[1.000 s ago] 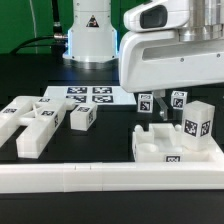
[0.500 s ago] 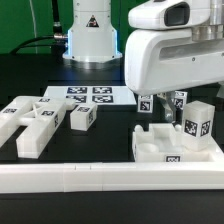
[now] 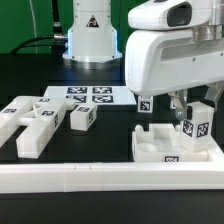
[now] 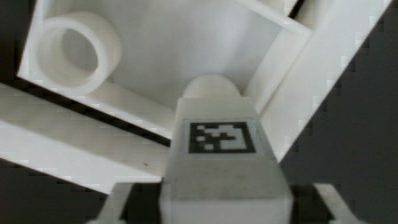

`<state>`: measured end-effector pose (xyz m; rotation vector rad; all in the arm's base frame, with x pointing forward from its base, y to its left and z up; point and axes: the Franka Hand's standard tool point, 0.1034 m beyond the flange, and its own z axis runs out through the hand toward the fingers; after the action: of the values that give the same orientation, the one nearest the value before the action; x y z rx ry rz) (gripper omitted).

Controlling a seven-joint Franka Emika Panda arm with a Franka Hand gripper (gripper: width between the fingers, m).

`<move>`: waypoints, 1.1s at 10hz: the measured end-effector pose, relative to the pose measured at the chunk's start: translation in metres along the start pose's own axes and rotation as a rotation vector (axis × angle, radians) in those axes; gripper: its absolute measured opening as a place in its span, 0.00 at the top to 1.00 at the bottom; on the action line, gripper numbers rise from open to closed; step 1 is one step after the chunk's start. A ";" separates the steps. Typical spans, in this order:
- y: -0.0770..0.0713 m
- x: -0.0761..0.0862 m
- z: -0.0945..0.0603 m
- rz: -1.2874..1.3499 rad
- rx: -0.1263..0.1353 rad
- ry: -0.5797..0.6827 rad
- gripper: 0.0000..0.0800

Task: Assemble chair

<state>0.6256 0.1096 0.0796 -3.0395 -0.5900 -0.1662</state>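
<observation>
We judge the step in hand to be screwing a leg-like part into the seat. In the wrist view, a glossy white plastic bar with a small black-and-white square tag [image 4: 217, 150] runs out from between the jaws. It fills the gap between them, so we take them to be closed on it, narrow and gripping its sides. The contact itself is hidden.

Beyond the bar's far end lies the glossy white tray-like seat [image 3: 150, 152], with a round socket hole [image 4: 75, 50] in its floor. The bar's tip looks to stand in another corner of the seat, not over that hole.

In the exterior view, the seat rests on the black tabletop [image 3: 105, 140], pressed against the long white L-shaped rail [image 3: 100, 180]. The large white robot hand hangs right above it. The same tagged bar stands upright at the seat's end on the exterior view's right; we cannot tell how far it is screwed in. A small tagged white piece [image 3: 144, 103] shows just below the hand's edge.

The other white blocky parts [image 3: 40, 125] and a tagged white cube [image 3: 82, 118] lie well apart on the exterior view's left, in front of the marker board [image 3: 88, 95].

The next move, as we see it, calls for turning the bar to screw it further into the seat. It should be kept square to the seat as it turns.
</observation>
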 end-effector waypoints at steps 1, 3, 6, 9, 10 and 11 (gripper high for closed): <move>0.000 0.000 0.000 0.000 0.000 0.000 0.64; 0.000 0.000 0.000 0.227 0.016 0.003 0.64; 0.002 0.000 0.000 0.570 0.027 0.001 0.64; 0.000 -0.002 0.001 0.941 0.028 -0.009 0.64; 0.000 -0.001 0.002 1.071 0.030 -0.014 0.64; 0.000 -0.001 0.002 1.193 0.029 -0.023 0.64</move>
<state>0.6254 0.1092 0.0777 -2.7813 1.1887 -0.0591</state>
